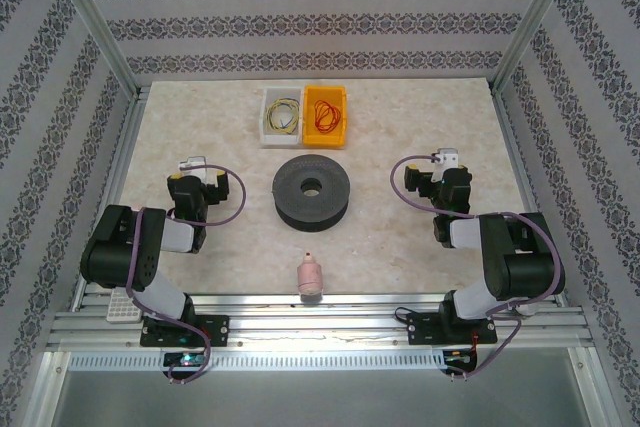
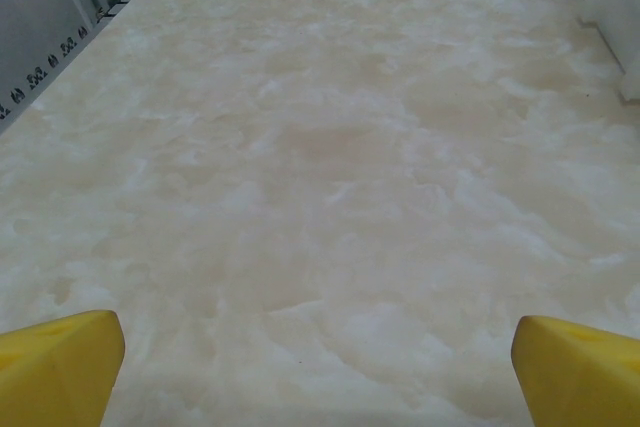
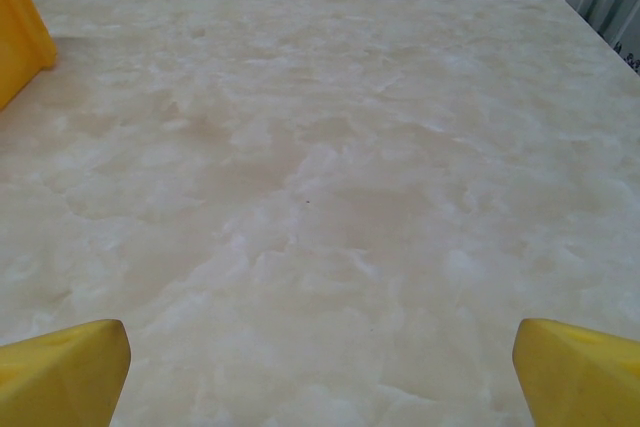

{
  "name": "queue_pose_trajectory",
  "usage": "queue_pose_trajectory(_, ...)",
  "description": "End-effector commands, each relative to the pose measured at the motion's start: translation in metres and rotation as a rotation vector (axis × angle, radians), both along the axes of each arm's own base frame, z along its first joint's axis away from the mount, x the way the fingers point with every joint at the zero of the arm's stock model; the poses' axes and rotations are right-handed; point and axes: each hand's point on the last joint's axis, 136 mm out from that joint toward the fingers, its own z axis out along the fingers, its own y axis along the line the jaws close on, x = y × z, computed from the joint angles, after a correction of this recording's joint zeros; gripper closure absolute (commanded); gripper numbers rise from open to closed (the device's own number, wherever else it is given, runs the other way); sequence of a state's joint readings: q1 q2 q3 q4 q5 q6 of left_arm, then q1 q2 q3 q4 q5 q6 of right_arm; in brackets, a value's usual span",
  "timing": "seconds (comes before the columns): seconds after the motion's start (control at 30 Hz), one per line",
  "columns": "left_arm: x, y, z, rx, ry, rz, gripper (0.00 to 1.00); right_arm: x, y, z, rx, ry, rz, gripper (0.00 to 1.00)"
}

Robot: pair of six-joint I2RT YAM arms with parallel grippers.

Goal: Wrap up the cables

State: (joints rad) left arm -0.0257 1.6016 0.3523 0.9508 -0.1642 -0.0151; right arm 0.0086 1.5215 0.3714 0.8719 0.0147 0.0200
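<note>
Both pincers stand wide open and empty: the left gripper (image 1: 192, 164) at centre left of the top view, the right gripper (image 1: 447, 158) at centre right. The cables (image 1: 284, 115) lie coiled in the white bin (image 1: 281, 139) and the orange bin (image 1: 325, 141) at upper centre, just above the black spool (image 1: 312, 190).

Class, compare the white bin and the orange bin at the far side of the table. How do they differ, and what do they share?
Colour: the white bin is white; the orange bin is orange-yellow.
Contents: the white bin holds yellow cables, the orange bin red-orange cables.
Place: the white bin sits left of the orange bin.
Both are small open bins, side by side beyond the black spool.
</note>
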Motion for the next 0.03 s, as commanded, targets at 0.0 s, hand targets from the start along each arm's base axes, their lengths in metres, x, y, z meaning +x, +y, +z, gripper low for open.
queue_pose_trajectory(0.0, 0.0077, -0.0005, 0.0174, -0.017, -0.067, -0.004, 0.00, 0.0068, 0.0020, 0.0149, 0.011, -0.046, 0.012, 0.02)
